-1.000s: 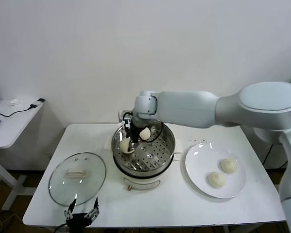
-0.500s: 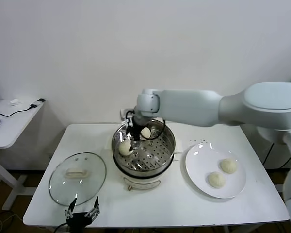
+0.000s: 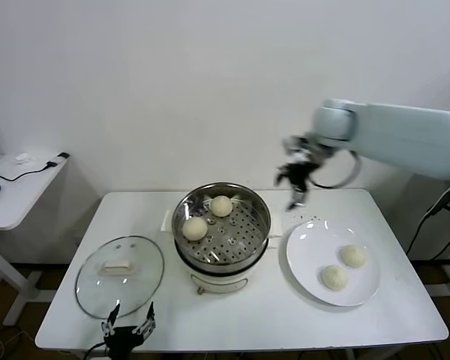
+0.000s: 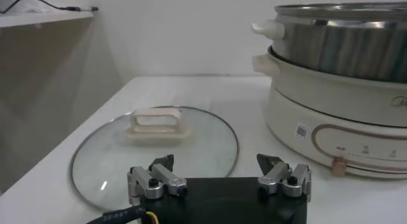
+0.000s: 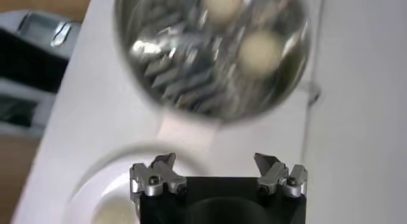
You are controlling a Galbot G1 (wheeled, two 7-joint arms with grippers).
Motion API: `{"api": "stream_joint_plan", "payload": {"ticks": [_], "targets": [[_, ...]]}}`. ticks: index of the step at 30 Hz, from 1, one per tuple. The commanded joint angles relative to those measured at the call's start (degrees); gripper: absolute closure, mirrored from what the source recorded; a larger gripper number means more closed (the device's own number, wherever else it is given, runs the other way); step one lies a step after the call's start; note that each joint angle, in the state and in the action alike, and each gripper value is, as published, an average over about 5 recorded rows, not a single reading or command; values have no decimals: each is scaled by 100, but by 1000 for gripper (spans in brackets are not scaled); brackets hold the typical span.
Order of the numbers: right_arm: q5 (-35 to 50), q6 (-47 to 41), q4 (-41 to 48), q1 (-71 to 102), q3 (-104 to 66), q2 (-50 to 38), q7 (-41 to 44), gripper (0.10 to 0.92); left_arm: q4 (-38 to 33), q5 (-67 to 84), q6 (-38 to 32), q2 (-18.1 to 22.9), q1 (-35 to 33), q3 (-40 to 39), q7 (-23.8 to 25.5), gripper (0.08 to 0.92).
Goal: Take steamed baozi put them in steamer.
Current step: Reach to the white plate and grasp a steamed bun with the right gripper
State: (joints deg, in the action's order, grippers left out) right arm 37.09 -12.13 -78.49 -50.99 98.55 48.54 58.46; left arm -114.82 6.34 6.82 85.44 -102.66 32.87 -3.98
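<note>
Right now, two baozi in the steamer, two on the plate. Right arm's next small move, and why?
Probably lower the right pincer, open and empty above the table, onto the nearer baozi on the plate. The steamer holds only two; the left pincer is parked by the glass lid.

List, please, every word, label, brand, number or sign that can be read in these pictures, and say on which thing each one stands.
No text can be read here.
Control panel on the white pot base under the steamer: small labels above the knob, too blurred to read.
Same base: a small square sticker, perhaps a code, too small to read.
Same base, at the picture's edge: a grey mark, cut off, not readable.
Glass lid, plate, table: no text.
</note>
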Motion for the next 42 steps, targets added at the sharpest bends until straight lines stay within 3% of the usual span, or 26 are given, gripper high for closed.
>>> {"api": "stream_joint_plan", "payload": {"ticks": [1,19,38,42], "targets": [[-993,-105,-1167,145,908,-2182,-132,203,-5,-2,20,6,-6,-10,1,177],[-1482,-1178,-741,2909,-1078,-1962,-1286,203,4,-36,28,32,-48,-1,-6,177],[-1689,-1279,-206,3606,-1676,-1513,-1500,203,29,-57,41,40,-56,-19,-33,177],[-1735,-1266,-211,3670,-1764,-1512,-1462,239,15,-64,49,57,-68,-29,-41,177]]}}
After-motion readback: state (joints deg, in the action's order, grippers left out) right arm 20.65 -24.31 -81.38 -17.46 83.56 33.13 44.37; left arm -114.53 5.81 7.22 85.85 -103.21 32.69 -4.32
